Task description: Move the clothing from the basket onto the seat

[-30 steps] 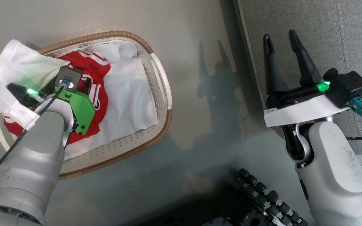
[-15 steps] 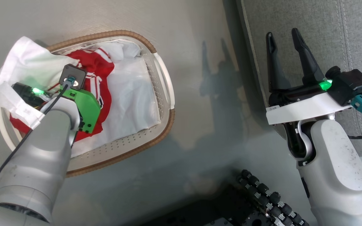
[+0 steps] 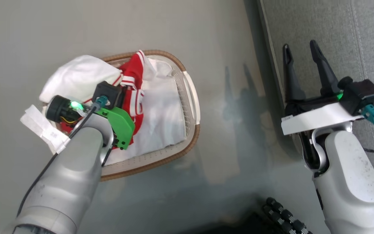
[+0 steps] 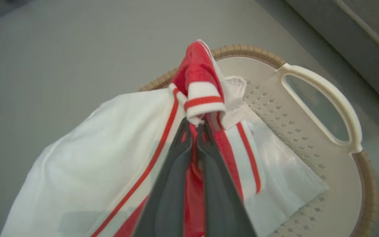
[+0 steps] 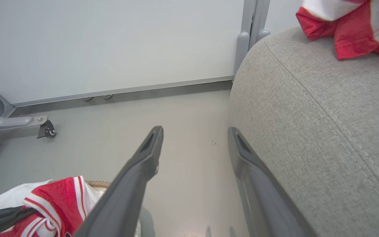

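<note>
we count two: a red jersey (image 4: 202,75) clamped in the left gripper (image 4: 193,126) over the basket (image 4: 285,108), and a second jersey (image 5: 350,36), cut off at 1 o'clock, on the seat (image 5: 308,131); the right gripper (image 3: 300,45) gapes, empty.

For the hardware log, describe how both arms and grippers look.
The left gripper and right gripper each have two long, tapering dark grey fingers. The left forearm is silver-grey with a bright green bracket, a black cable, white tape and a green light. The right forearm is white and scuffed, with a white plate, a black camera box and a teal connector.
</note>
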`<state>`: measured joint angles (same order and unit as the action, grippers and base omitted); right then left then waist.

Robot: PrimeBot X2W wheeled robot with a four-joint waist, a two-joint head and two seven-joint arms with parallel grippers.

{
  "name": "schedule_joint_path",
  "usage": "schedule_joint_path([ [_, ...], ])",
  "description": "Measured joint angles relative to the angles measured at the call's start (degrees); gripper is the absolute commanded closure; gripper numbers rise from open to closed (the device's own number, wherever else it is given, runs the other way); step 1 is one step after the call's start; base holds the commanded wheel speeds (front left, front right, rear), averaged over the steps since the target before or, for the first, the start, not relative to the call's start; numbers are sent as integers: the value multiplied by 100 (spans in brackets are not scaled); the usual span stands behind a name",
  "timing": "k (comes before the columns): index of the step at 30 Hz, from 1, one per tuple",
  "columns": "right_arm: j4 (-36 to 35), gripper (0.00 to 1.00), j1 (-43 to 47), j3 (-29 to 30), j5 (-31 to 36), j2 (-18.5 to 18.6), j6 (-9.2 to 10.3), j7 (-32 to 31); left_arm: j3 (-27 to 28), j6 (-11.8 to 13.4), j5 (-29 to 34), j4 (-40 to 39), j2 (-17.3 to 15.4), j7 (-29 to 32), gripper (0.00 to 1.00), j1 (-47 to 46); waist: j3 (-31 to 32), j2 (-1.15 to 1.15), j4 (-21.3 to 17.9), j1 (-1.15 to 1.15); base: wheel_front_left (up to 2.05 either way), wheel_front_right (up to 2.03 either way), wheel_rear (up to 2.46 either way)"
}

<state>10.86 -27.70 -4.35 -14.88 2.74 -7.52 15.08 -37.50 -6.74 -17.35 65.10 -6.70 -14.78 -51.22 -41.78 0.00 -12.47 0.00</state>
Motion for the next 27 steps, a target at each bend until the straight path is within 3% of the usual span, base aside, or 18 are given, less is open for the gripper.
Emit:
schedule_joint_path([
  [13,491,0,694,264,400,0,0,0,-35,-58,-338,-1835,-178,-25,100,754,1408,0,476,0,0,0,0],
  [27,856,0,1335,277,489,1,0,0,-847,-65,-1060,-3032,-626,348,100,413,3086,0,801,-1,0,0,0],
])
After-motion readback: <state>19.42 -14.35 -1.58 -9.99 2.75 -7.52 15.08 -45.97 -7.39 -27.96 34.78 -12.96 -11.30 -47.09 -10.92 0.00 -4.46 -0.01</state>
